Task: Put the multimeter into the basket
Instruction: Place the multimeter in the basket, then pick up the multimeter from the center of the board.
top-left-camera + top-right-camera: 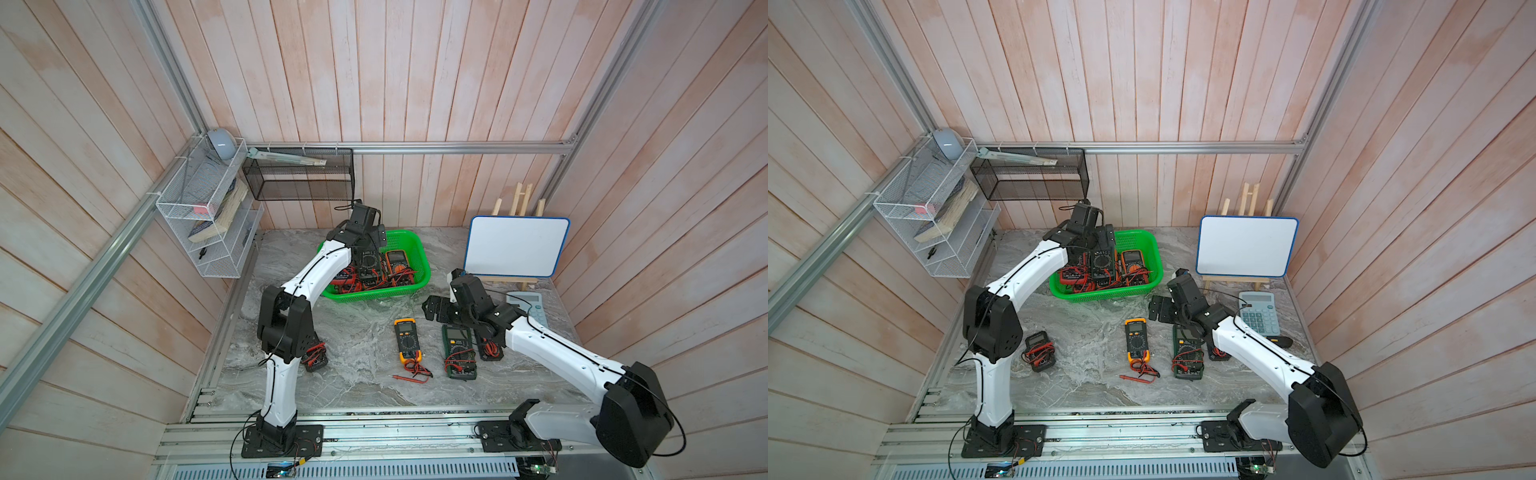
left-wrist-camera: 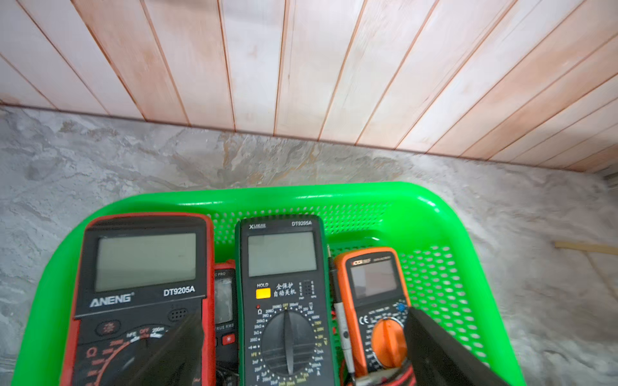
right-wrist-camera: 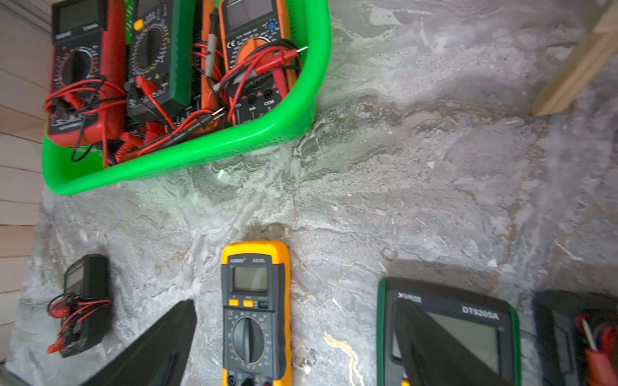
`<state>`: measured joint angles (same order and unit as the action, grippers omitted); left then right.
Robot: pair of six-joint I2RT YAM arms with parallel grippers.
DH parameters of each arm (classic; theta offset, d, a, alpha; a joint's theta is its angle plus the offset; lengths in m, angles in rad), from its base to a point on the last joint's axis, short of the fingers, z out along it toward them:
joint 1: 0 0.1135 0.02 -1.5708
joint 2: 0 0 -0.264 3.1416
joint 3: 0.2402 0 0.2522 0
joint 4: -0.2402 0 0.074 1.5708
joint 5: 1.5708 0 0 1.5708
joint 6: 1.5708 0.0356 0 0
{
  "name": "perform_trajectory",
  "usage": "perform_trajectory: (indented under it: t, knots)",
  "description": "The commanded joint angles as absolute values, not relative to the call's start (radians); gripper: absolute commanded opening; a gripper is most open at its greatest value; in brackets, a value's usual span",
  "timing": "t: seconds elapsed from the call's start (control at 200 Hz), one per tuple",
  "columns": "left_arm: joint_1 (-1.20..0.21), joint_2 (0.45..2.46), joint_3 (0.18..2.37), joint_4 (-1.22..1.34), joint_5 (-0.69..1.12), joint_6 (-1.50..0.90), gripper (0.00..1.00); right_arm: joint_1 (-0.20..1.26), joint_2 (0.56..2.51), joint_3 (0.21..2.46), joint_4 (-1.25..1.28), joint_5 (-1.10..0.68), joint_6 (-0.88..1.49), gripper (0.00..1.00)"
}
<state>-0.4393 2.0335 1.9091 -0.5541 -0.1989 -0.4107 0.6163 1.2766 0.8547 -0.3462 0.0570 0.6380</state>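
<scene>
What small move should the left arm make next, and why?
Probably lower the left gripper into the basket. Its jaws stand open and empty over the dark green multimeter, which lies in the basket among others, while the yellow multimeter lies on the table.

A bright green basket (image 2: pixel 301 192), its walls dotted with rows of small holes, is set on a grey table (image 1: pixel 361 332) marbled with pale and rust-brown veins. In it are seen a red-cased meter (image 2: pixel 143 300) with a black face, a dark-green-cased meter (image 2: pixel 284 300) with a yellow button, and an orange meter (image 2: pixel 371 300) with an orange dial, tangled in red and black test leads (image 3: pixel 274 60). On the marbling are shown a yellow-orange meter (image 3: pixel 255 310), a second green-cased meter (image 3: pixel 481 314) and a small black meter (image 3: pixel 88 277). The walls (image 1: pixel 415 83) are clad in pale pink-and-white planks. A white board (image 1: pixel 515 245) is edged in blue.
</scene>
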Motion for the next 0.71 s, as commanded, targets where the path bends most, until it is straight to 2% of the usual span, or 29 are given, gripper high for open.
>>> perform_trajectory:
  t: [0.0, 0.27, 0.7]
  knots:
    - [-0.456, 1.934, 1.83, -0.534, -0.148, -0.404, 1.0, 0.618, 1.254, 0.819, -0.434, 0.14, 0.623, 0.98]
    - [-0.529, 1.684, 1.511, -0.419, -0.092, -0.444, 1.0, 0.613, 1.19, 0.687, -0.471, 0.169, 0.681, 0.98]
    - [-0.613, 1.412, 1.144, -0.336, -0.003, -0.558, 1.0, 0.612, 1.124, 0.566, -0.48, 0.178, 0.747, 0.98]
